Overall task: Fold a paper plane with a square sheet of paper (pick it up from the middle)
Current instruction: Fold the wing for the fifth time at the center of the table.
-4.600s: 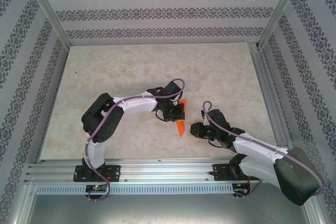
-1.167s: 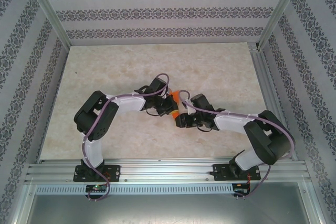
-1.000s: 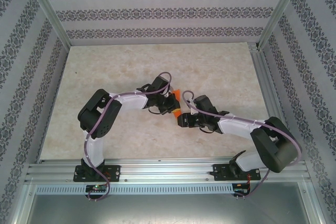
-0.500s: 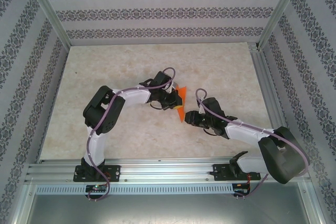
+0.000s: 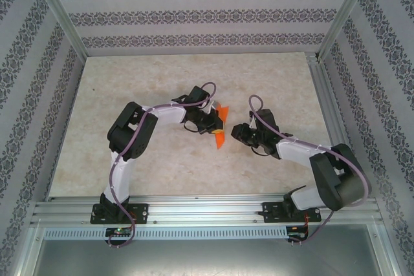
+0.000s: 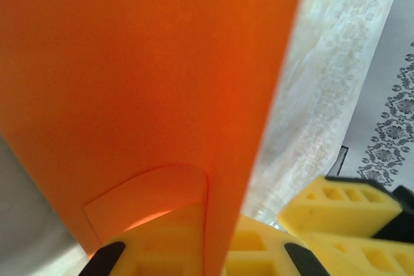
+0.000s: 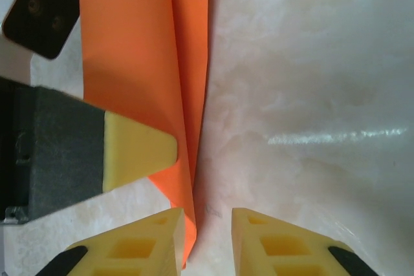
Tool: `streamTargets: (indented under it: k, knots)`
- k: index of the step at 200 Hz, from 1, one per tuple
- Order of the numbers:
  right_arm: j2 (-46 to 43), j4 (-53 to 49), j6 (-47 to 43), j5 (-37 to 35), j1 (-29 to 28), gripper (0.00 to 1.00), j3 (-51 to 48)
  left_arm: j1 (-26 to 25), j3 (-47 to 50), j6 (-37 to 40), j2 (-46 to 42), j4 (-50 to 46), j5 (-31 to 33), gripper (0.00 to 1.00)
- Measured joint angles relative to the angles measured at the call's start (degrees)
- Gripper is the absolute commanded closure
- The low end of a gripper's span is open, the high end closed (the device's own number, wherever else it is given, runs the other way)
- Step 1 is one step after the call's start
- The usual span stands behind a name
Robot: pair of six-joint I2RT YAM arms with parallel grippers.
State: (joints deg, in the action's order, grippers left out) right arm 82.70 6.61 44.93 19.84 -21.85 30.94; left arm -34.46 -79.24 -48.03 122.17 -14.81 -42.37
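Folds in paper plane show from right wrist; overhead, left gripper pinching.

The far half of the marble-patterned table and its left side lie open, with wide room to pass. The middle is tight: the left gripper clamps the folded orange paper, and the right gripper sits just beside it, jaws slightly parted. The bent left arm and right arm come in from the near corners. Aluminium frame posts and patterned walls close the edges.
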Motion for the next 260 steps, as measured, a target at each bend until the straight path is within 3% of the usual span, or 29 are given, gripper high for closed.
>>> streamTargets:
  k: [82,133,201,260]
  knots:
    - [22.8,-3.7,-1.7,4.4,3.3,0.72,23.4,0.3,1.8,-0.7,0.0,0.3,-0.9,0.93]
    - [26.6,-7.3,-3.1,5.2,3.2,0.71,28.1,0.3,3.7,-2.1,-0.8,1.5,-0.9,0.92]
    - [30.0,-9.5,-5.7,8.0,1.6,0.8,31.5,0.2,10.1,-6.6,-5.9,5.2,-0.1,0.92]
    - [32.3,-13.2,-10.6,12.1,-2.6,0.8,35.1,-2.3,18.0,-13.4,-12.4,9.4,4.8,0.93]
